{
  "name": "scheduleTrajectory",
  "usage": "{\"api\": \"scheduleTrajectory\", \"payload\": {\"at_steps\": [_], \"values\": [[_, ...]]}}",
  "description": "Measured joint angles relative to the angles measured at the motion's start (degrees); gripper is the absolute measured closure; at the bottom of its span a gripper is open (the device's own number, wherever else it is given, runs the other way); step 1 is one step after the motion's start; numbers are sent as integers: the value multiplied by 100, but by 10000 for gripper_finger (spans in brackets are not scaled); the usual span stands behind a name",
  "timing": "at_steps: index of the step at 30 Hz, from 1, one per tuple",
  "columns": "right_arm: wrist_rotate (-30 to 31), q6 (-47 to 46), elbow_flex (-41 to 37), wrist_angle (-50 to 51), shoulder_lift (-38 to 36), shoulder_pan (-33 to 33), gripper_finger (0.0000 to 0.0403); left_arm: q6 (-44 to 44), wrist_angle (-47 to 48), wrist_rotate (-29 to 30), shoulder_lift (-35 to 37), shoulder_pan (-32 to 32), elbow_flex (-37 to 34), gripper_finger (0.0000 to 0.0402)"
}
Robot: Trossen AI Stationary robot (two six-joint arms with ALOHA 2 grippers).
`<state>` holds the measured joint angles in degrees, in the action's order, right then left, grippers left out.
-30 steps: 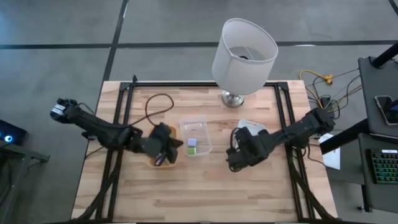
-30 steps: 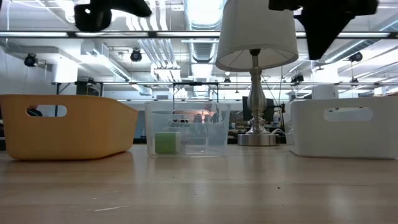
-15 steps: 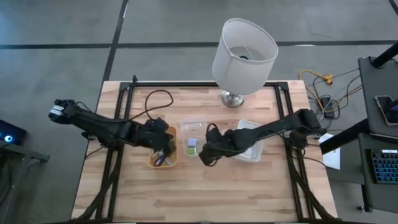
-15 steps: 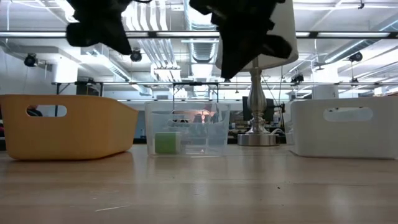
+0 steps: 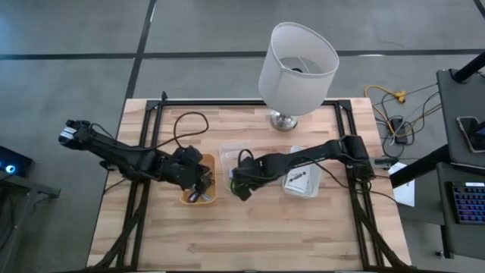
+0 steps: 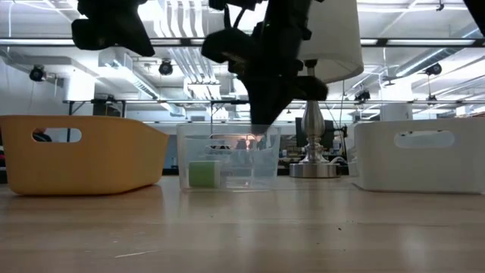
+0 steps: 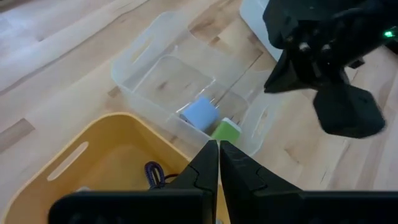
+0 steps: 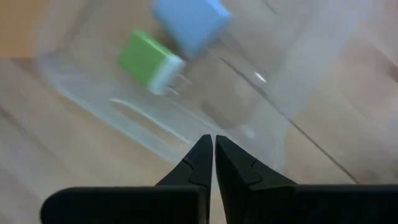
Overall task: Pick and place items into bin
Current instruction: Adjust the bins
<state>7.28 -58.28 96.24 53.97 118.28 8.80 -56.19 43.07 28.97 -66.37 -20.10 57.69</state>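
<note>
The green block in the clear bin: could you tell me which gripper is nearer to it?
The right. The right gripper hangs over the clear bin's front edge, just beside the green block. The left gripper is over the yellow bin, one bin away.

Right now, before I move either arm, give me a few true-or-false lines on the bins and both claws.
1. The clear bin holds a green block and a blue block. True.
2. The right claw is wide open. False: its fingers are closed together, with nothing seen between them.
3. The left claw hangs over the yellow bin. True.
4. The white bin is empty. False: a white card lies in it.
5. The right claw is over the white bin. False: it is at the clear bin.
</note>
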Motion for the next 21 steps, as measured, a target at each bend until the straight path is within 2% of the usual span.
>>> {"api": "scheduleTrajectory", "payload": {"at_steps": [5, 10, 14, 21], "values": [[8, -291, 276, 891, 149, 93, 394, 156, -40, 1, 0, -27, 0, 402], [-136, -751, 452, 1211, 133, 342, 394, 270, -43, 0, 0, -42, 0, 402], [-305, -1209, 616, 1340, 124, 626, 394, 433, -52, -1, 0, -55, 0, 402], [-242, -2128, 685, 1318, 120, 1104, 394, 553, -52, 2, 0, -89, 0, 402]]}}
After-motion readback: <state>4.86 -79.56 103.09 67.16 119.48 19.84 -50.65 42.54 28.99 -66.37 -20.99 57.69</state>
